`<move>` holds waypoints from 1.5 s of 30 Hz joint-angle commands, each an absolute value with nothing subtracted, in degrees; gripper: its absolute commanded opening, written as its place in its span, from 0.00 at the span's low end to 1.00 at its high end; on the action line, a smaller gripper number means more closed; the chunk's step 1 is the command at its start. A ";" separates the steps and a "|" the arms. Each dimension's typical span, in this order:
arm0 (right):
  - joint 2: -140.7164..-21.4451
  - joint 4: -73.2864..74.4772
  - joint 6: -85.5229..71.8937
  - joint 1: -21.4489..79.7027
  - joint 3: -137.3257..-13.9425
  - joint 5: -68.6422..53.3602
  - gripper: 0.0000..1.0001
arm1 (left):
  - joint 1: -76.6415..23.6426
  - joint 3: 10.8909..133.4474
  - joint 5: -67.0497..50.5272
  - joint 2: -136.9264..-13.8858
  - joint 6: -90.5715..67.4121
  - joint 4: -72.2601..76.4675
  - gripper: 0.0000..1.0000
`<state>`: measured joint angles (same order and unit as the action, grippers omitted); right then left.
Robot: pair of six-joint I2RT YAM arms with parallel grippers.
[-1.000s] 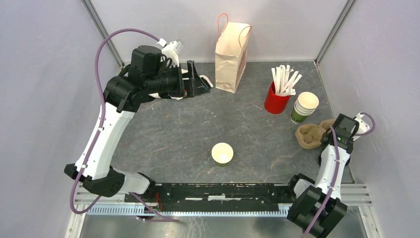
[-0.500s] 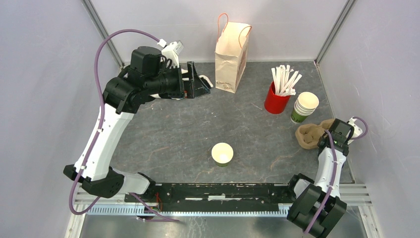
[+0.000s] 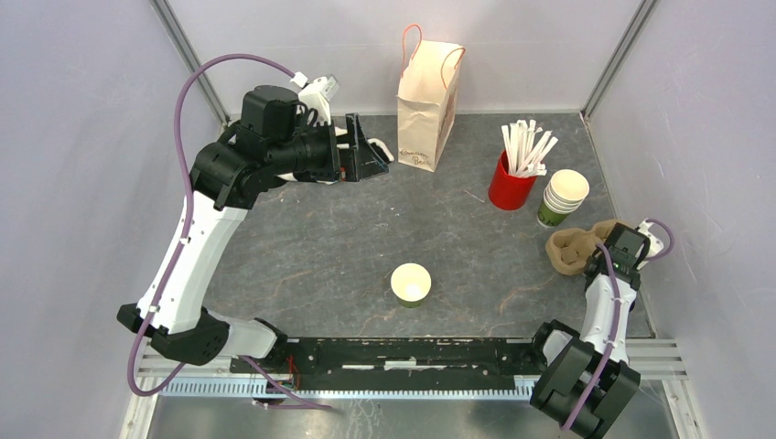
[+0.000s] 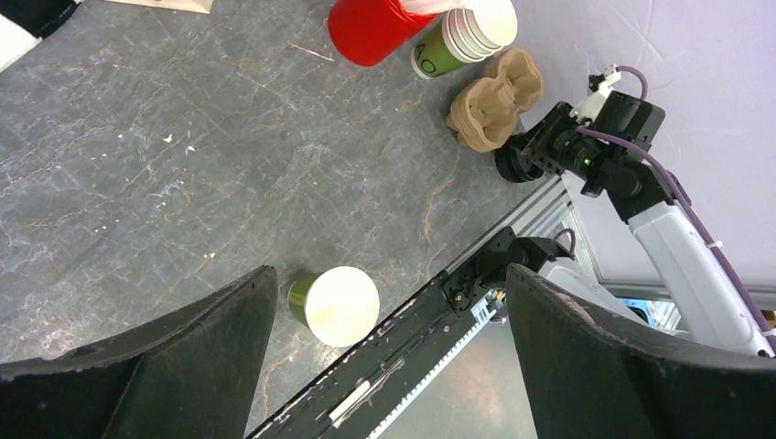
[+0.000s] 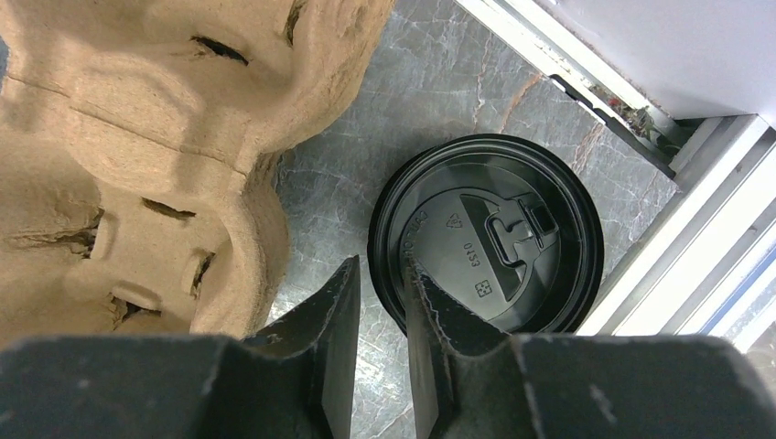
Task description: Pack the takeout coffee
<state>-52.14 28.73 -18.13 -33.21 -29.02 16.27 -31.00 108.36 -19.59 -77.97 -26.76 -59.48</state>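
A lone green paper cup (image 3: 411, 283) with a cream inside and no lid stands upright mid-table; the left wrist view has it far below (image 4: 335, 306). Takeout coffee with a lid on is out of view. A round black lid (image 5: 512, 229) lies flat on the table by the right rail. My right gripper (image 5: 380, 265) hangs low over the lid's left rim, jaws a narrow gap apart, the rim under that gap. A brown pulp cup carrier (image 5: 137, 137) lies just left of it. My left gripper (image 3: 371, 151) is raised at the back left, wide open and holding nothing.
A paper bag (image 3: 427, 91) with orange handles stands at the back. A red cup (image 3: 510, 187) of white sticks and a stack of lidless green cups (image 3: 563, 197) stand back right. The carrier (image 3: 575, 247) lies beside my right gripper (image 3: 611, 251). A metal rail (image 5: 641, 256) borders the lid.
My right wrist has shifted a little left and nearer, toward the carrier, and its jaws have parted from shut to a narrow gap. The left arm has not moved.
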 commanded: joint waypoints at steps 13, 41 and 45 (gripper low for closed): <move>-52.18 25.84 -17.95 -33.13 -28.83 16.28 0.19 | -31.29 108.48 -20.24 -77.52 -24.79 -57.08 1.00; -51.94 25.66 -18.09 -33.13 -28.31 16.26 0.11 | -31.38 108.10 -20.47 -77.26 -24.87 -57.04 1.00; -51.88 25.67 -18.18 -33.13 -28.39 16.35 0.05 | -31.38 108.03 -20.46 -77.26 -24.87 -57.03 1.00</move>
<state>-52.23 27.44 -18.11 -33.21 -28.25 16.27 -31.00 108.01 -19.62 -77.97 -26.76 -59.46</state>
